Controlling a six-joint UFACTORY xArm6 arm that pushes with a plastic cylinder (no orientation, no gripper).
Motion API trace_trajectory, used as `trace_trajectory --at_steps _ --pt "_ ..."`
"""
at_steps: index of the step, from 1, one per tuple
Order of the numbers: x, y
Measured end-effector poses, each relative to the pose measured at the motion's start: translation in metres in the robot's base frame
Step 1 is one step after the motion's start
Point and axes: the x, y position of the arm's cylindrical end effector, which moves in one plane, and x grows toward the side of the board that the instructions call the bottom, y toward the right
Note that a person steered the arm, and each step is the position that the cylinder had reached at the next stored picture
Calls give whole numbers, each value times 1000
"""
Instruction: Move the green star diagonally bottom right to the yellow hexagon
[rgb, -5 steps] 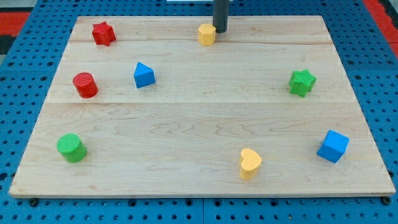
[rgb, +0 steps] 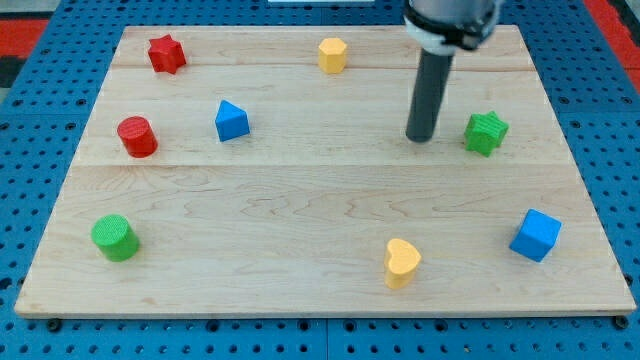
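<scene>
Just left of the green star (rgb: 486, 132), apart, stands my tip (rgb: 419, 138); star's pointing unclear, no long axis.

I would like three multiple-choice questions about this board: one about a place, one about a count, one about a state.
1. Where is my tip?
A. left of the green star block
B. beside the yellow heart block
C. on the red cylinder block

2. How many blue blocks lie on the wooden board?
A. one
B. two
C. three

3. Does my tip touch the green star block?
A. yes
B. no, a gap shows
C. it is hidden

Answers: 1 A, the rod ends at the star's left in the view. 2 B, a blue triangular block and a blue cube. 3 B, bare wood shows between them.
</scene>
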Motion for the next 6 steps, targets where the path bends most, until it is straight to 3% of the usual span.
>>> trace_trajectory --at_steps 1,2,4,5,6 --pt "36 28" --pt "32 101" --pt "-40 70" --pt "-19 82" --pt "-15 50"
